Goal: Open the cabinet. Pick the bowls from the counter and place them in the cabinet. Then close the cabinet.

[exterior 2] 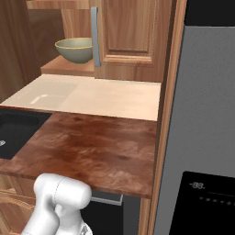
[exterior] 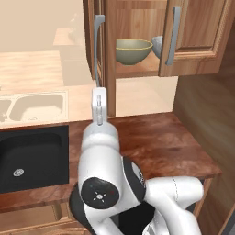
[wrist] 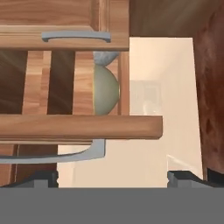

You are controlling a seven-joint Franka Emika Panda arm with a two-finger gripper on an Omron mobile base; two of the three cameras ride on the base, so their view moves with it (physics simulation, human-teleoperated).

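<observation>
**Both bowls on the cabinet shelf, doors ajar, gripper wide apart**

The counter (exterior: 156,142) is a dark reddish-brown mottled wood top with one black sink (exterior: 32,158) set into it at the left. Beyond it runs a paler tan reflection of the counter and sink (exterior: 36,106) in the glossy wall. A cream wall (exterior 2: 114,98) rises behind the counter, and in the right base view a tall grey appliance (exterior 2: 206,114) with a black panel stands at the counter's right end.

Above the counter hangs one wall cabinet (exterior: 137,27) of medium-brown wood. It has two panelled doors, each with one long grey bar handle: the left door's handle (exterior: 97,46) shows edge-on on a door swung outward, and the right door's handle (exterior: 172,34) is on a door partly open.

Two bowls sit inside on the wooden shelf. The olive-yellow bowl (exterior: 132,50) stands upright near the shelf's front; the white-grey bowl (exterior: 157,46) is just beside it to the right, partly hidden by the right door.

The gripper (wrist: 113,177) has its two dark fingertips (wrist: 43,178) spread far apart with nothing between them, close below the edge of the left door.
</observation>
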